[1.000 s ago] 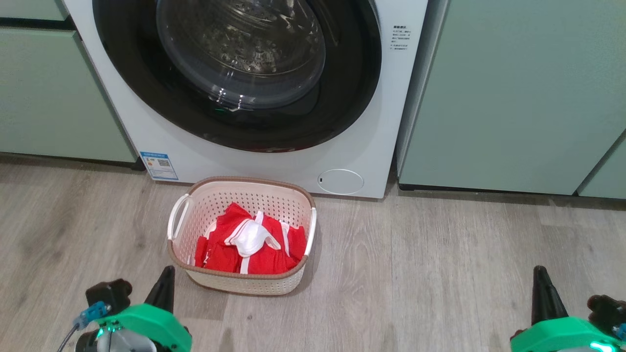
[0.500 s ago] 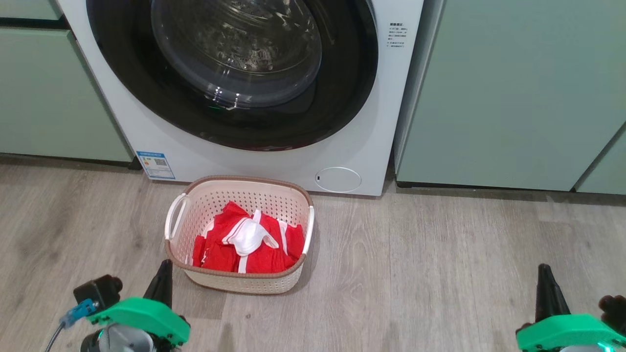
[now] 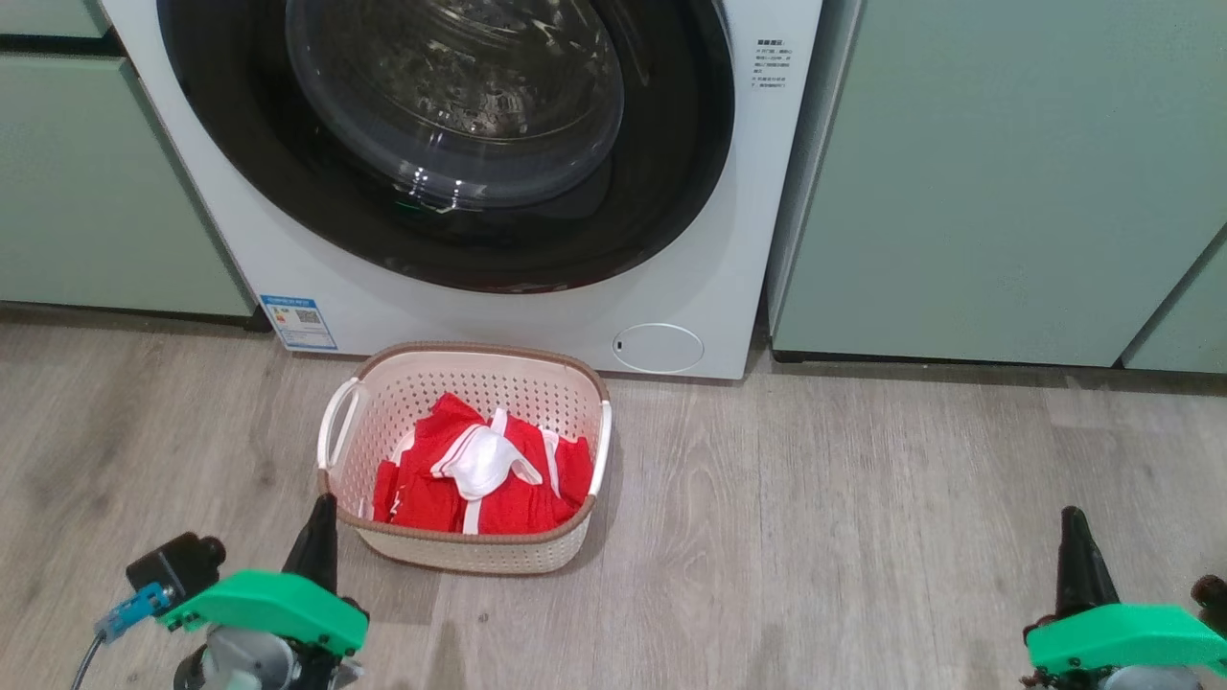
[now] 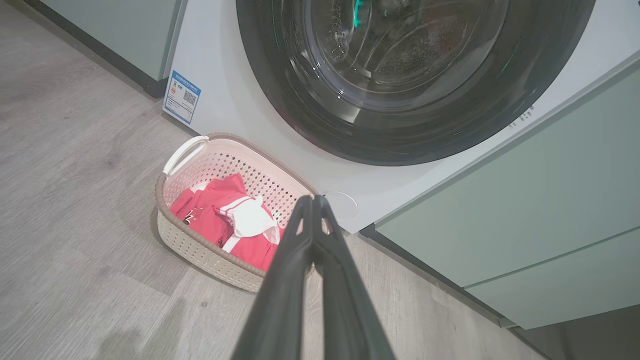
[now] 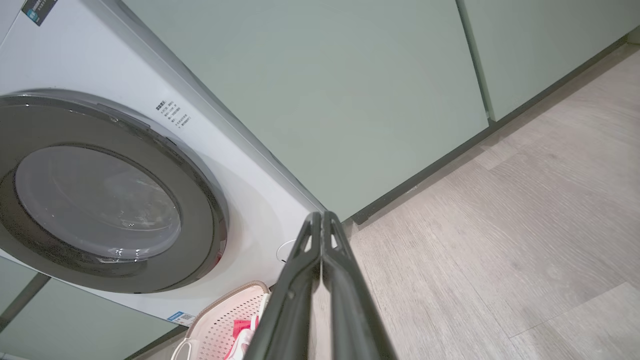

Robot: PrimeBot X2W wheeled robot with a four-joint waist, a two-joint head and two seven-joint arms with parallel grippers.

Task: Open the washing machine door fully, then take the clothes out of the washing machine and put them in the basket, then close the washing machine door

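Left claw (image 3: 321, 513), right claw (image 3: 1074, 527): closed, seemingly empty.

The white washing machine (image 3: 498, 321) stands between pale green cabinets (image 3: 959, 172), its washing machine door (image 3: 455, 96) shut flat against the front, with a blue label (image 3: 298, 322) at its lower left and a small round hatch (image 3: 658, 347) at its lower right. Just in front of it on the wooden floor (image 3: 824, 517) sits the basket (image 3: 470, 554), with the red and white clothes (image 3: 479, 479) heaped inside. The left gripper (image 3: 320, 513) points up close beside the basket's near left corner and the right gripper (image 3: 1074, 525) is well apart at the lower right, both with jaws pressed together and empty.
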